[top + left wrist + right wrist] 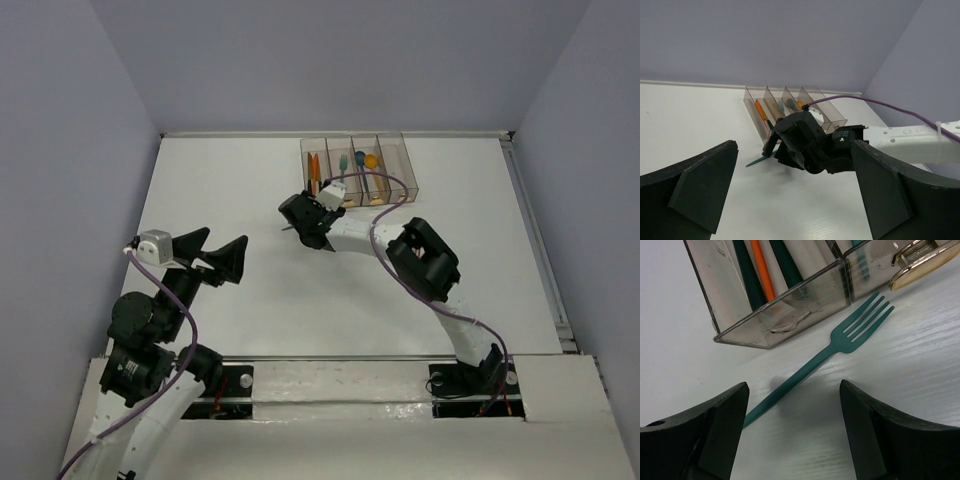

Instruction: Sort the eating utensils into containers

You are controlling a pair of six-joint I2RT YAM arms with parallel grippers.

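Note:
A teal fork (820, 360) lies flat on the white table just in front of the clear bins (785, 305), tines toward them. My right gripper (792, 405) is open and empty, low over the fork's handle end. In the top view the right gripper (303, 222) sits just below the row of four bins (398, 146), which hold orange, teal and blue utensils. The fork's handle tip also shows in the left wrist view (756, 161). My left gripper (217, 252) is open and empty at the table's left, pointing toward the right gripper.
The bins (826, 98) stand near the back wall. A purple cable (385, 215) loops over the right arm. White table (230, 180) stretches left of the bins. A raised rail (538, 240) runs along the table's right edge.

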